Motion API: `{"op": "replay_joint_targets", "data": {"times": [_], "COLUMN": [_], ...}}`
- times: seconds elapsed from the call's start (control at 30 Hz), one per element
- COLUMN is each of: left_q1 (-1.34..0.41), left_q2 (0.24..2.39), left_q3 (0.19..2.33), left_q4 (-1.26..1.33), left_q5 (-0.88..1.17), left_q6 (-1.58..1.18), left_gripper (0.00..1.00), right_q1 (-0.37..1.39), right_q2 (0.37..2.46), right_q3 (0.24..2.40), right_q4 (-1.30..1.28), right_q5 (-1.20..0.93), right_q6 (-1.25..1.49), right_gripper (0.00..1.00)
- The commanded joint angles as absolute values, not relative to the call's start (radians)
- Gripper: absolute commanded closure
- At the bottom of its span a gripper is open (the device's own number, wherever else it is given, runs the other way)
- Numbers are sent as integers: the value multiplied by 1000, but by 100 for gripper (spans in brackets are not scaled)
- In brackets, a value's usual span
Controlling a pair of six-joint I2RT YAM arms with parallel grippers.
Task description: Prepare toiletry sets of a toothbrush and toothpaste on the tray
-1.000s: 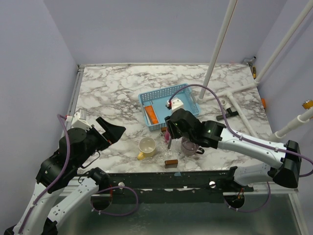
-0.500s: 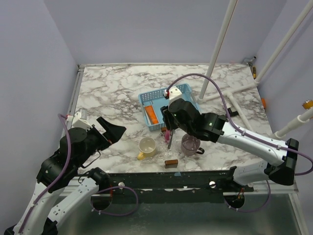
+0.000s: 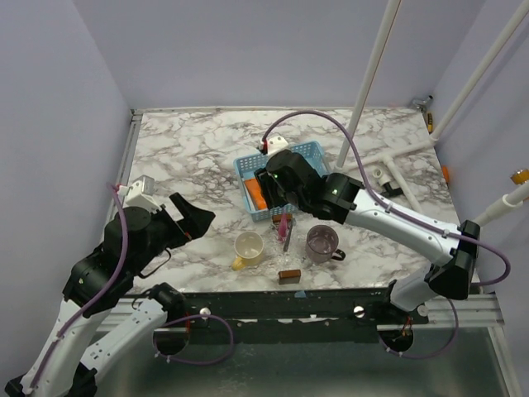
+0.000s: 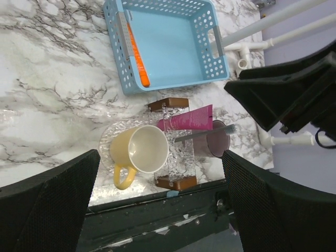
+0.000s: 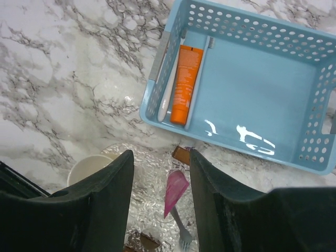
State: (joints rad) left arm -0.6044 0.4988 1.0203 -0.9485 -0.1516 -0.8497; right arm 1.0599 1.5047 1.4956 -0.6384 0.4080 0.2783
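Note for you: no legible text anywhere. The orange toothpaste (image 5: 184, 84), just beyond the right jaws, carries print too small to read.

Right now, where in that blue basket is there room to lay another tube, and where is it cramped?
The tray is bare from the orange toothpaste at one handle end across to the other. Crowded: just outside it, where the pink toothpaste lies between the yellow mug and purple mug.

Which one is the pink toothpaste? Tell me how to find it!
Find the big light blue basket. Just outside it, between the yellow mug and the purple mug, lies a small flat tube. It is pink; the other tube is orange and sits inside the basket.
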Motion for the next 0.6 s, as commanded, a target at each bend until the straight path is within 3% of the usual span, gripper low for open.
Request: {"op": "replay_joint_targets", "data": {"times": [0.0,0.2,0.57], "left_q1": [-607,-607,-607], "left_q2": [537,575,540], "left_q3": [1076,1067,947], "left_q4": [-962,-943,-855], "left_q5": [-178,-161,-140], "left_q6": [-736,-636,-466], "left_gripper": [1,1,1], "right_q1": [982,815,746], "right_q2": [1553,1602,1741], "right_q3": [1552,1563,1533], "right_q4": [-650,-566,-458], "right_q5": [298,106,-29], "right_q6": [277,267,251], "right_gripper": [50,50,47]}}
